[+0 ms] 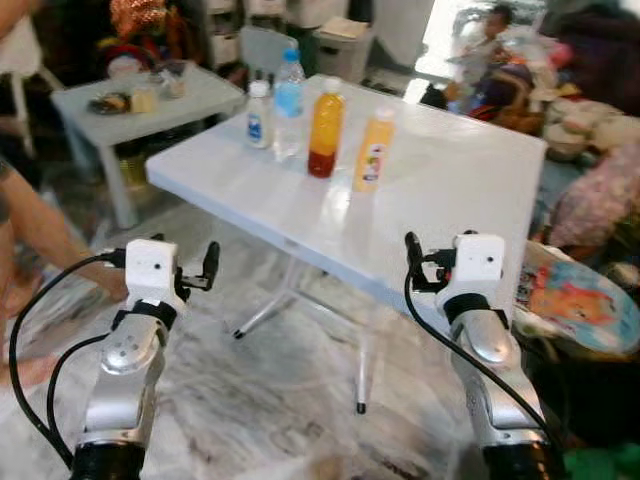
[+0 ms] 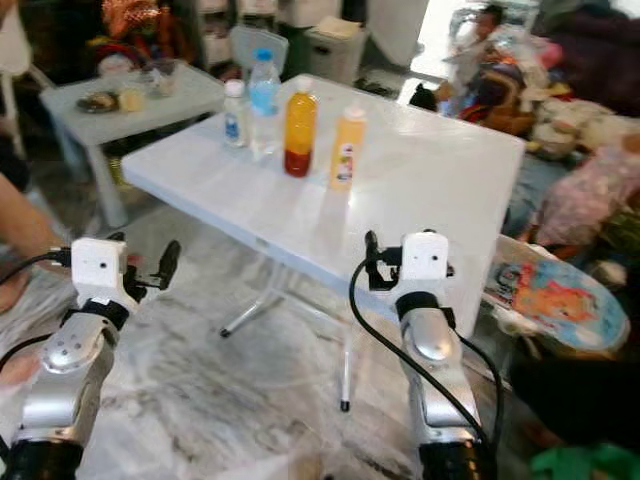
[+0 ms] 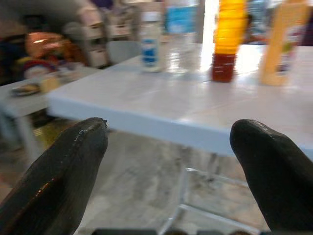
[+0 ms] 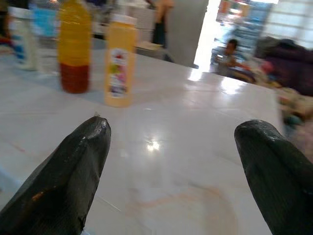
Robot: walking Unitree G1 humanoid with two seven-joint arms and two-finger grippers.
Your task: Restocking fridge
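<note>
Four bottles stand in a row on the white folding table (image 1: 450, 190): a small white bottle with a blue label (image 1: 259, 115), a clear water bottle with a blue cap (image 1: 288, 100), an orange juice bottle with a dark red base (image 1: 325, 130) and a pale orange bottle (image 1: 373, 150). My left gripper (image 3: 168, 142) hangs open in front of the table's near left edge, higher than the tabletop. Over the table's near edge, my right gripper (image 4: 171, 147) is open too, with the pale orange bottle (image 4: 119, 61) ahead of it. Neither gripper holds anything.
A small grey side table (image 1: 130, 100) with dishes stands at the back left. A person's arm (image 1: 50, 235) reaches in from the left. Another person (image 1: 490, 40) sits behind, among piles of clutter. A round colourful tray (image 1: 580, 300) lies at the right. Metal table legs (image 1: 290, 300) stand on marble floor.
</note>
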